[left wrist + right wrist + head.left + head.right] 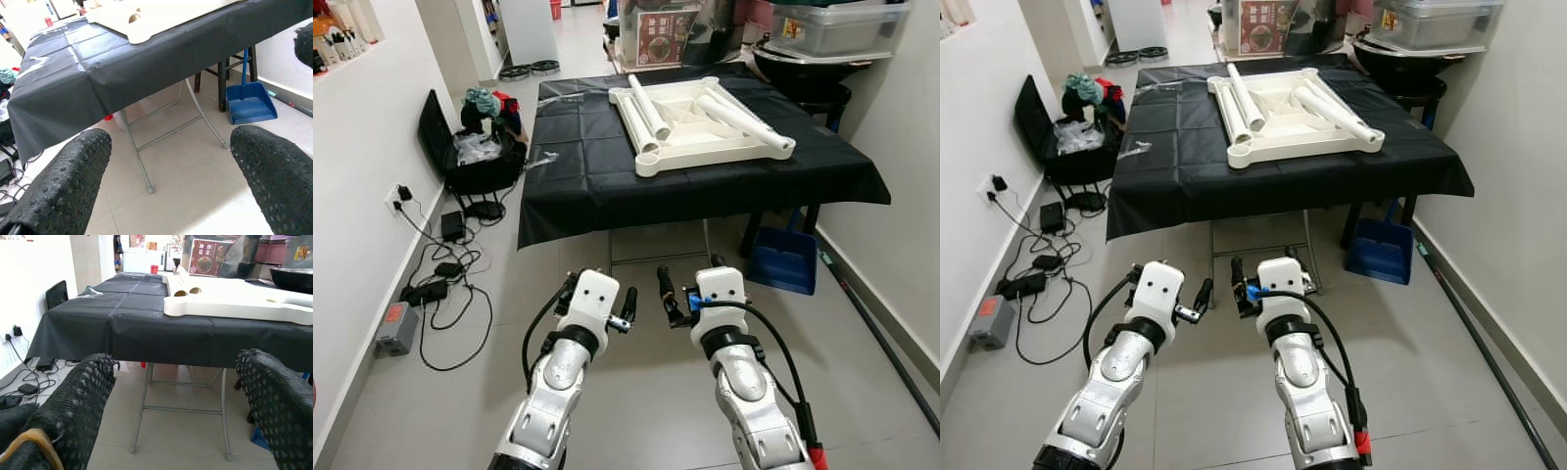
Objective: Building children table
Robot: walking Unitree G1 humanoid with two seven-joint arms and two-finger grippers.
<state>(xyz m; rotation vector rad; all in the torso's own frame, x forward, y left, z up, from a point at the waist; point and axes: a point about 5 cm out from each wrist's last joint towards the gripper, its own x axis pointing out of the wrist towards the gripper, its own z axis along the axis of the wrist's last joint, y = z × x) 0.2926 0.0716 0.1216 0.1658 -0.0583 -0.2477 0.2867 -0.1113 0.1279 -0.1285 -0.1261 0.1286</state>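
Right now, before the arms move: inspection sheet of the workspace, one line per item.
Surface: folding table under a black cloth, steel legs showing below.
Job's things: white table top lying upside down on the cloth, loose white leg tubes resting in it.
Clutter: clear plastic scraps on the cloth's left side; blue dustpan on the floor under the table's right side.
Grippers: left gripper and right gripper both open, empty, held at about tabletop height short of the table.
Cables: chargers and black leads along the left wall.
Surroundings: open black bag, storage bins behind the table.
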